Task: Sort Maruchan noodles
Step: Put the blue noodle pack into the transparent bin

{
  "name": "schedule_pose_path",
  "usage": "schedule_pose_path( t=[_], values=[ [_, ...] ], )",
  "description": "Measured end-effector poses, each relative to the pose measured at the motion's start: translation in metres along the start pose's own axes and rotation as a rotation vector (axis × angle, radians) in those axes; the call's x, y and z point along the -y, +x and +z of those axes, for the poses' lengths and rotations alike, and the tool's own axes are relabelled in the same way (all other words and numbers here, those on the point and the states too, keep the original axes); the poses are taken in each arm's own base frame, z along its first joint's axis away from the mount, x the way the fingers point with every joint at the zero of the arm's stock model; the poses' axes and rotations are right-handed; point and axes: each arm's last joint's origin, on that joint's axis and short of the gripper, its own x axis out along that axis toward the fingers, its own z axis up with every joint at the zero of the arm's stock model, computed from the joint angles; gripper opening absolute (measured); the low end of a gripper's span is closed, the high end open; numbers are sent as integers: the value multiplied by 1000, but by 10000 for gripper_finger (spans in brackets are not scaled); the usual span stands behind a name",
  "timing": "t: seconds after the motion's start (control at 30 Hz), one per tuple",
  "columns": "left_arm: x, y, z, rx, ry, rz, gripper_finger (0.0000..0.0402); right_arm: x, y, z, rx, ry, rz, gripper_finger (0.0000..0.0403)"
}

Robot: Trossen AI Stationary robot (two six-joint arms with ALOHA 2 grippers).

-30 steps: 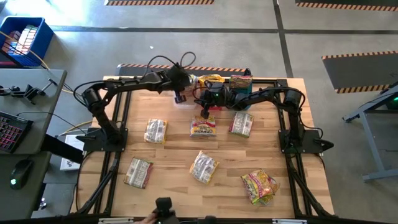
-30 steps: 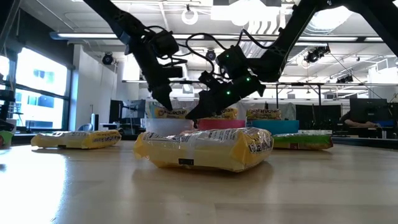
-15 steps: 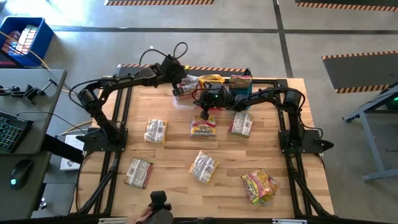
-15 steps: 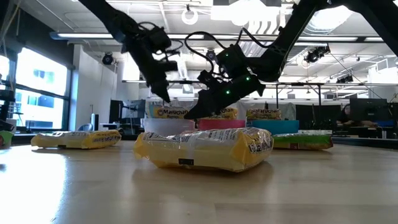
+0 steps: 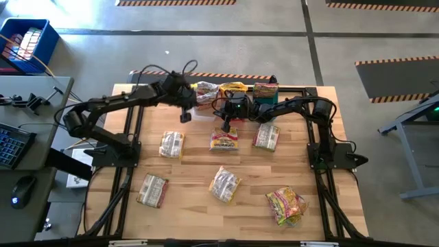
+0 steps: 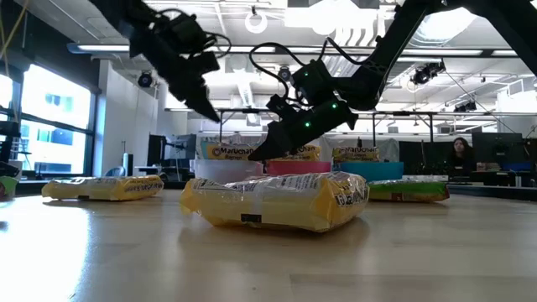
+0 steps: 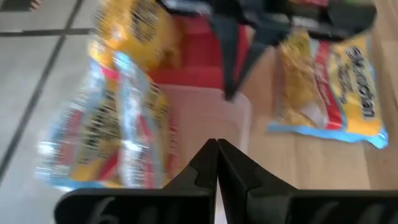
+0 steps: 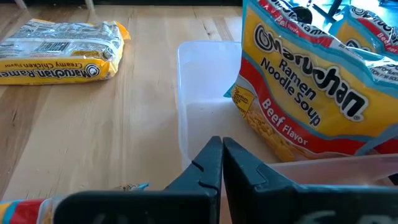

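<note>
A: Noodle packets (image 5: 224, 183)?
B: Flat crinkly plastic rectangles lying scattered on the wooden table (image 5: 192, 206), more sitting in bins (image 5: 236, 92) at the far edge; long axes mixed.
A: Grippers?
B: Left gripper (image 5: 185, 117) and right gripper (image 5: 226, 126) are both hovering pinched together, empty, near the bins.

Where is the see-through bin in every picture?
High view: the clear bin sits at the table's far edge, left of middle.
Low view: leftmost bin at the back.
Left wrist view: middle.
Right wrist view: middle.
Shared landmark: the noodle packet standing in it.
</note>
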Motion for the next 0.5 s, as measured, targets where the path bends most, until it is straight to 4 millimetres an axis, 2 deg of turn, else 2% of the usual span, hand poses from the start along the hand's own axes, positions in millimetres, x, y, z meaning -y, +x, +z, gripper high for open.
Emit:
schedule_pose_path(
  t=[0.2,0.37,0.5],
  values=[
    [22,21,-23,66,-9,-70,0,0,0,0,1,0,0,0],
    [30,30,-24,91,3,-24,0,0,0,0,2,3,-1,0],
    [28,36,-20,79,25,119,0,0,0,0,4,7,-1,0]
  ],
)
